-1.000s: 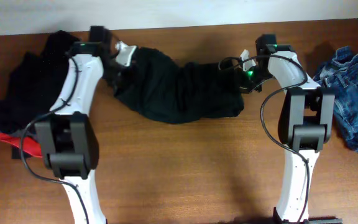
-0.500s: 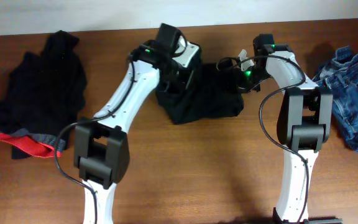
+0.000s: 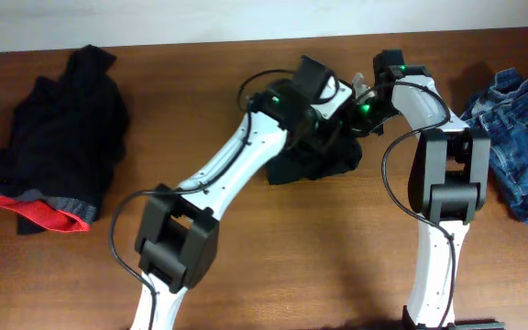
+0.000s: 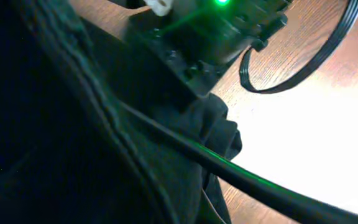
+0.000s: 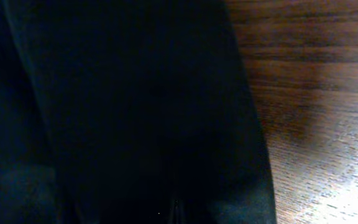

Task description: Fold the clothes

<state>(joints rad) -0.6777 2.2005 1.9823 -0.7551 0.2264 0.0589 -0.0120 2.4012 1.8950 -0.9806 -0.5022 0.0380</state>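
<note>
Honestly, your left tool (image 3: 335,99) and right tool (image 3: 357,103) are both clenched on the black garment (image 3: 319,163), almost touching. Push closer and they could bump, or snag that cable (image 4: 260,183).

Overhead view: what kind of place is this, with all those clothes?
Probably a robot lab, not a home. The left arm and right arm stand at a wooden table, with a black garment between them, and jeans and a dark pile at the sides.
</note>
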